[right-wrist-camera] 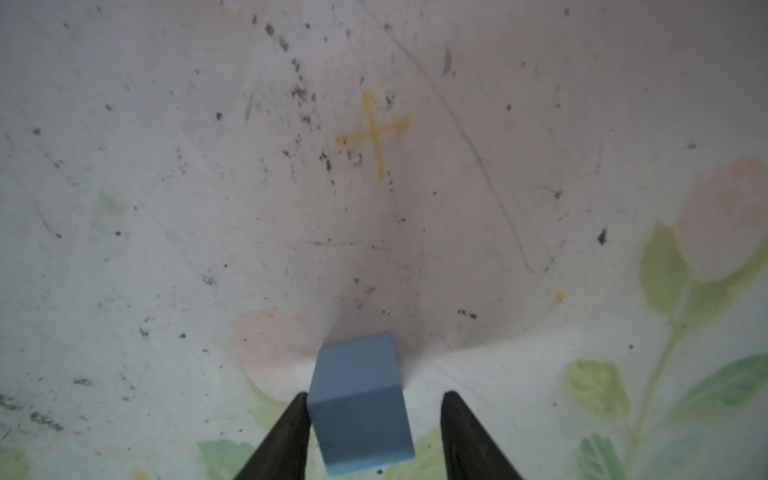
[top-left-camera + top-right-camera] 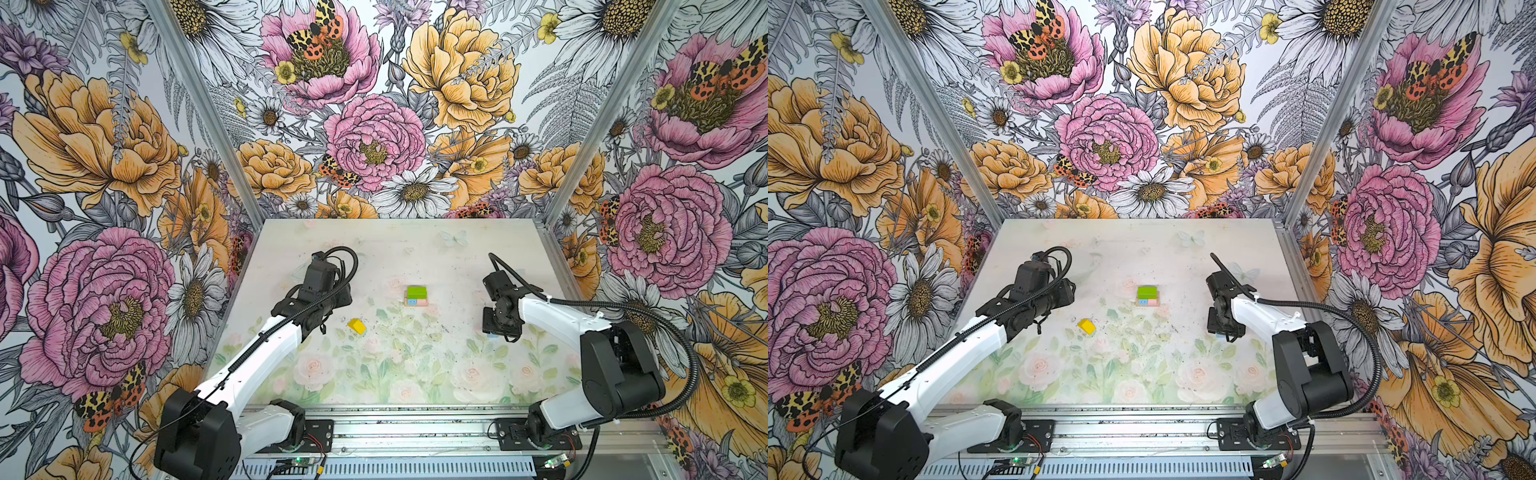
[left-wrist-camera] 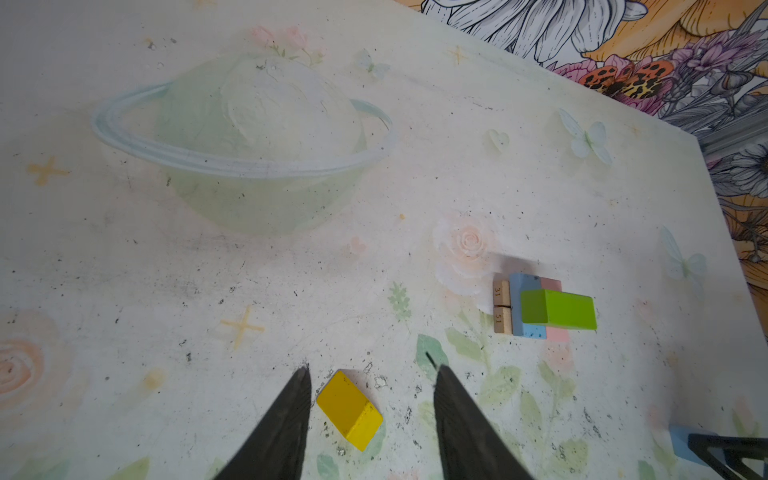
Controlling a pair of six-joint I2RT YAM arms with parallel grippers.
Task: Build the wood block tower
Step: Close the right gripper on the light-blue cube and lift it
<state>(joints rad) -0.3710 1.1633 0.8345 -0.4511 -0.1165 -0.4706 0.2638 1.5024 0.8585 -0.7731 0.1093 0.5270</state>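
Right wrist view: right gripper [image 1: 375, 395] fingers spread around light blue cube [image 1: 359, 395], one finger touching, other apart. Centre cube, squeeze square, lift straight. Tower [image 2: 417, 302] well apart, green brick [image 2: 416, 292] topmost. Left gripper [image 3: 372, 370] spread high above the table, off to the side of yellow roof piece [image 3: 349, 409].

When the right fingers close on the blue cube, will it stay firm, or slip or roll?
The cube looks like solid painted wood, so it should probably stay stiff. Its flat faces make rolling unlikely. It sits against one of the fingers with a gap at the other, so it may slide or twist slightly as they close.
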